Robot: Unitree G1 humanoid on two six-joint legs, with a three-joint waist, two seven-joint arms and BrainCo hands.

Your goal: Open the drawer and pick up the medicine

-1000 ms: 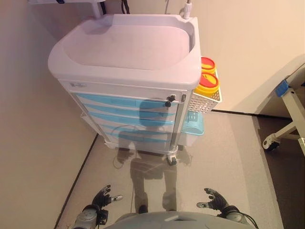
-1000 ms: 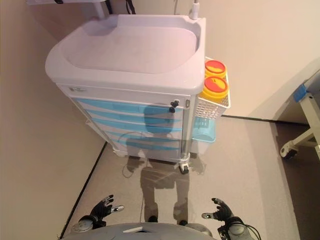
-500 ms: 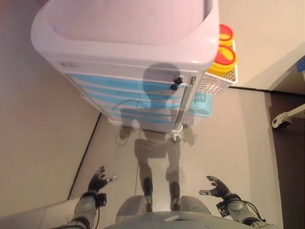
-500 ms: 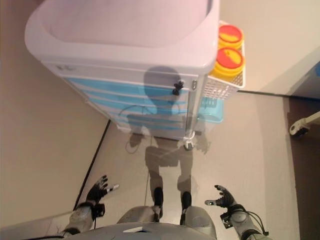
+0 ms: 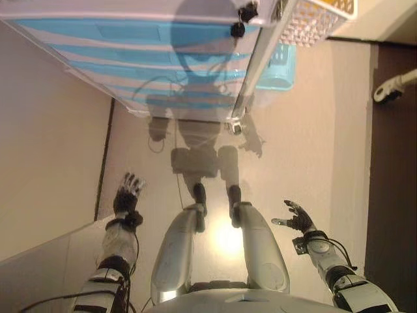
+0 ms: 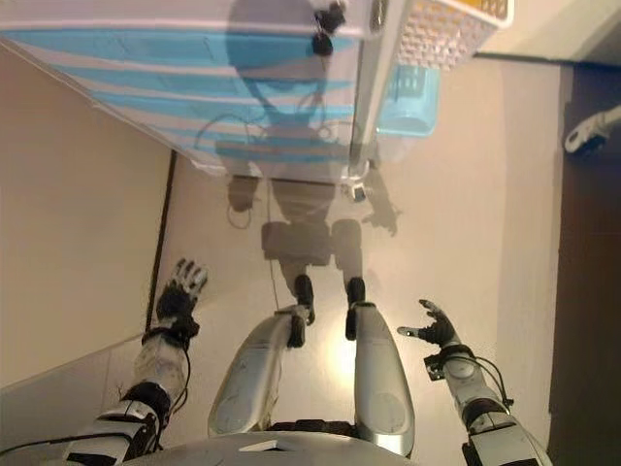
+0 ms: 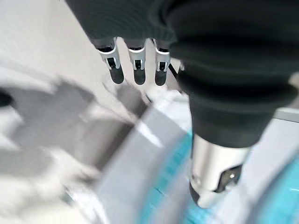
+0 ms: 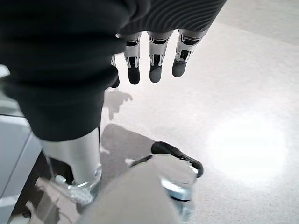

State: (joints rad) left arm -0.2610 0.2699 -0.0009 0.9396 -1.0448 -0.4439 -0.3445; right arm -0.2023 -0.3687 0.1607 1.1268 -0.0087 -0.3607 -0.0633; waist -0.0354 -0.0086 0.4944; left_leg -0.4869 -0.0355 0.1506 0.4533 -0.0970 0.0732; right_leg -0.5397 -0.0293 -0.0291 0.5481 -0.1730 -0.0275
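Standing at the far edge of the scene, a white medical cart with pale blue drawer fronts (image 5: 130,59) is seen only in its lower part, and every drawer front that shows lies flush with the cart body. A small black lock knob (image 5: 247,12) is fixed at the right end of the cart's front, near the upper drawer. A white perforated basket (image 5: 313,19) is hung on the cart's right side, with a pale blue plastic bin (image 5: 277,65) below it, and a small grey castor wheel (image 5: 236,127) is seen under the cart's near right corner on the beige floor (image 5: 306,143). The medicine cannot be seen in any view, so its place cannot be told. The left hand (image 5: 128,190) is held low at the near left, well apart from the cart, with its fingers (image 7: 135,65) straight and relaxed and nothing in it. The right hand (image 5: 294,216) is held low at the near right, also well apart from the cart, its fingers (image 8: 154,63) likewise spread loosely and empty. At the far right, a white frame leg with a wheel (image 5: 391,88) is seen on darker flooring.
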